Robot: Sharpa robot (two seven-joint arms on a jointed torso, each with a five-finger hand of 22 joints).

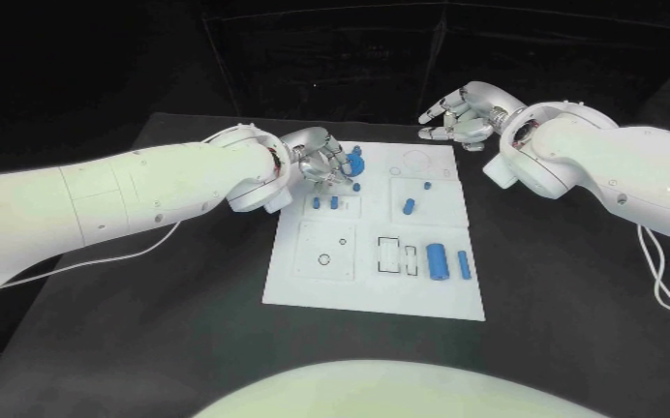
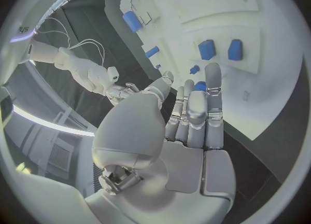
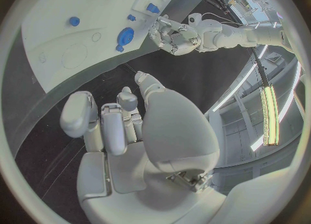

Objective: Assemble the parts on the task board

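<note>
The white task board (image 1: 375, 278) lies in the middle of the black table. My left hand (image 1: 319, 161) hovers over its far left corner with its fingers (image 2: 196, 111) stretched out side by side and nothing held. A round blue part (image 1: 356, 162) lies just beyond the fingertips (image 2: 200, 85). Two small blue pegs (image 1: 325, 203) stand close by. My right hand (image 1: 462, 118) hangs above the table past the board's far right corner, fingers (image 3: 110, 128) loosely bent and holding nothing. A short blue cylinder (image 1: 410, 207) lies mid-board. A thick blue cylinder (image 1: 437, 261) and a slim one (image 1: 464, 264) lie near the right edge.
Outlined recesses (image 1: 395, 256) and a small ring mark (image 1: 324, 259) show on the board's near half. A white cable (image 1: 126, 254) trails over the table under my left arm. Bare black tabletop (image 1: 167, 331) surrounds the board.
</note>
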